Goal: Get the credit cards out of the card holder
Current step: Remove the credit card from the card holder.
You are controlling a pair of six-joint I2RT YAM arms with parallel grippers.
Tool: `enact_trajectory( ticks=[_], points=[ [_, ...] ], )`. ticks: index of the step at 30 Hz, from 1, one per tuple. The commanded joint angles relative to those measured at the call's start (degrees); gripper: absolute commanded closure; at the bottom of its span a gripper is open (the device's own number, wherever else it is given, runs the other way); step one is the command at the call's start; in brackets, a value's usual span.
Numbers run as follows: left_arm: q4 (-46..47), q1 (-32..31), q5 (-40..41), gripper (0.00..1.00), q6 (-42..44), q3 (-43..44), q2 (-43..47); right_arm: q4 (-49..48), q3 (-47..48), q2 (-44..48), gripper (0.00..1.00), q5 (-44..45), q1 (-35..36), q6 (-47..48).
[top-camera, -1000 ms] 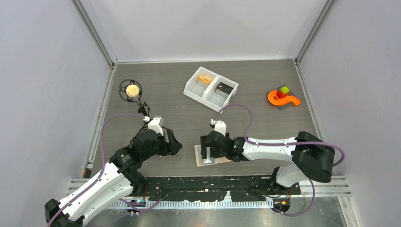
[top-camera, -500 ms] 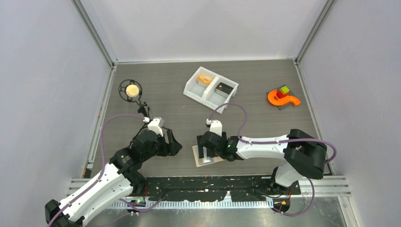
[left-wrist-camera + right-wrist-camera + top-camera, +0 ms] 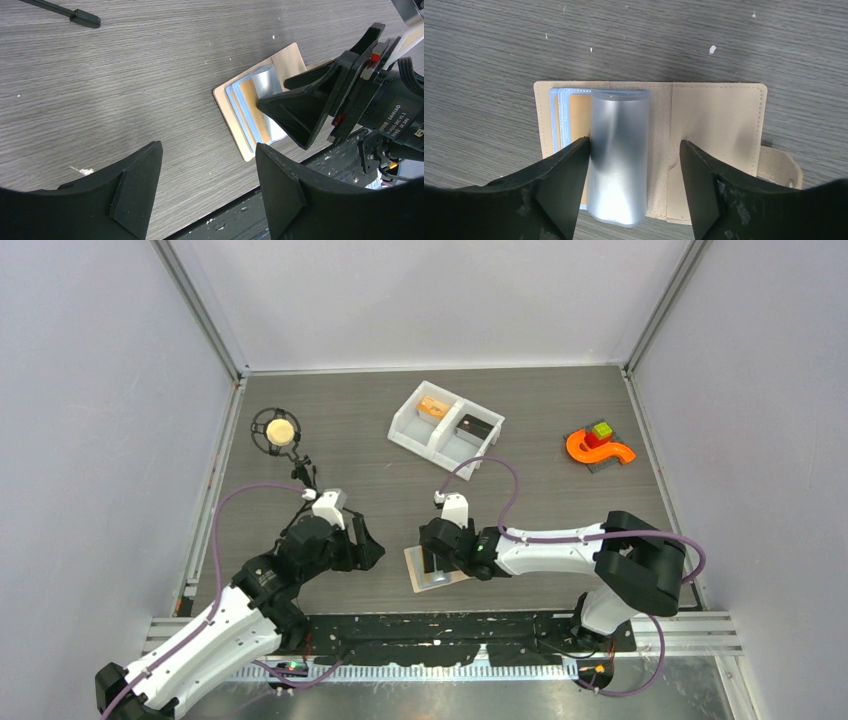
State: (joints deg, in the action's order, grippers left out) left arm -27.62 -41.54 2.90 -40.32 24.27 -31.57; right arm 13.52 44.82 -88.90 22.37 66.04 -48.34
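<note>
The card holder [image 3: 414, 572] [image 3: 719, 125] lies open and flat on the table near the front edge, beige with a snap tab at its right. A light blue sleeve [image 3: 619, 150] bulges up from its left half. An orange-tan card [image 3: 578, 117] [image 3: 248, 97] shows in the sleeves beneath. My right gripper [image 3: 432, 558] [image 3: 634, 141] hangs right over the holder, open, its fingers astride the bulging sleeve. The left finger is at the sleeve's edge and the right one stands apart. My left gripper [image 3: 368, 545] [image 3: 209, 145] is open and holds nothing, left of the holder.
A white two-compartment bin [image 3: 405, 427] stands at the back centre, with an orange-tan card [image 3: 433, 408] in one side and a dark card [image 3: 473, 426] in the other. An orange curved toy [image 3: 598, 447] sits back right. A black ring stand with a ball [image 3: 277, 430] is back left.
My right gripper has slid a little to the left over the card holder. The left arm has barely moved.
</note>
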Motion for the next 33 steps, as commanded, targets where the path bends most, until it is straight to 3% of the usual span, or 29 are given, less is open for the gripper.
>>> enact_trajectory(
  ticks=[1, 16, 27, 33],
  points=[
    [3.19, -0.21, -0.69, 0.29, -0.63, -0.31, 0.20, -0.33, 0.60, 0.78, 0.33, -0.37, 0.38, -1.25],
    [11.98, -0.21, -8.78, 0.39, -2.49, -1.03, -9.04, -11.13, -5.95, 7.09, 0.54, -4.48, -0.24, -1.79],
    [18.91, -0.21, -13.36, 0.59, -2.75, 2.18, -22.62, -17.26, -11.48, 11.66, 0.57, -6.04, -2.23, -3.25],
    [20.30, -0.22, -14.26, 0.61, -2.71, 3.62, -27.12, -17.78, -14.01, 13.93, 0.57, -5.26, -2.88, -3.47]
  ],
)
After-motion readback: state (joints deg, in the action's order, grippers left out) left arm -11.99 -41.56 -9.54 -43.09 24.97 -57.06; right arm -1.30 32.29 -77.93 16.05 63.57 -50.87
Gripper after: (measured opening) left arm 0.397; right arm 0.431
